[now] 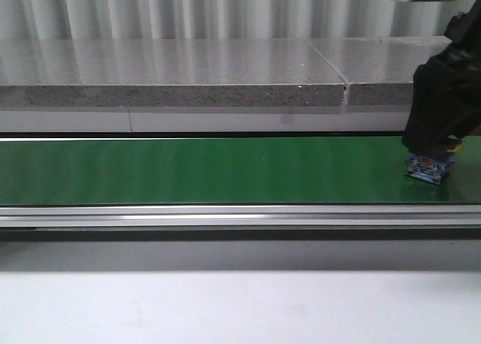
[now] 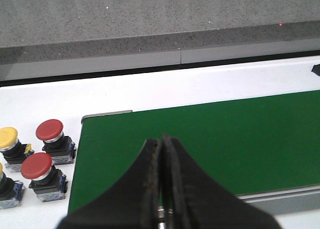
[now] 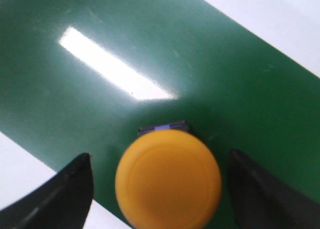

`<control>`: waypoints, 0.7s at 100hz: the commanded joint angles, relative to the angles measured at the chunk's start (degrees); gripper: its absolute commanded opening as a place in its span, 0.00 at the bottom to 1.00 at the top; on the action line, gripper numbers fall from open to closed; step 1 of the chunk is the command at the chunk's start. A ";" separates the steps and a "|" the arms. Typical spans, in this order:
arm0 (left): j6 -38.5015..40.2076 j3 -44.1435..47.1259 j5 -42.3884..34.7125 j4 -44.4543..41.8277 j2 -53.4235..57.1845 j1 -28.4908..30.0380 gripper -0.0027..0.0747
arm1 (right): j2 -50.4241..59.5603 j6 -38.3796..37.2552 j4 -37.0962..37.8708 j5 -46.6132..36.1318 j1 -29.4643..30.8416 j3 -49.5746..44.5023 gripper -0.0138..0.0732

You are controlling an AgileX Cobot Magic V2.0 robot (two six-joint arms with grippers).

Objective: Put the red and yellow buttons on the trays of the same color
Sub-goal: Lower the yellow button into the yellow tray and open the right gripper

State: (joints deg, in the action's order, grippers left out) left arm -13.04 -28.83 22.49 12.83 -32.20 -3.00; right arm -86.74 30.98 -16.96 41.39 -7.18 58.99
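A yellow button on a blue-and-black base is tilted over on the green belt. My right gripper is open, one finger on each side of the button's cap with a gap on both sides. In the front view this gripper hangs over the button's base at the belt's far right. My left gripper is shut on nothing, above the left end of the belt. Beside that end, on the white table, stand two red buttons and a yellow button. No tray is in view.
Another button's base shows partly at the picture's edge near the red ones. A grey stone ledge runs behind the belt, and an aluminium rail runs along its front, with the white table before it.
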 commanded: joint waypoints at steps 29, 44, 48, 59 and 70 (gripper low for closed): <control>0.04 -1.43 -4.07 0.91 -0.05 -0.49 0.01 | 1.95 -1.27 -1.09 -0.73 0.12 1.60 0.37; 0.04 -1.43 -4.07 0.91 -0.05 -0.49 0.01 | 4.65 -4.53 -0.51 1.84 2.42 1.60 0.37; 0.04 -1.43 -4.07 0.91 -0.05 -0.49 0.01 | 5.84 -5.75 0.51 2.58 3.89 1.60 0.37; 0.04 -1.43 -4.07 0.91 -0.05 -0.49 0.01 | 9.38 -9.65 4.49 4.35 9.46 1.60 0.37; 0.04 -1.43 -4.07 0.91 -0.05 -0.49 0.01 | 12.62 -13.58 7.44 5.03 17.14 1.60 0.37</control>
State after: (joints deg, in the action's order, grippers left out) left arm -13.12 -28.83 22.49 12.87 -32.20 -3.00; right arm -78.45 20.60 -11.59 47.19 4.52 58.99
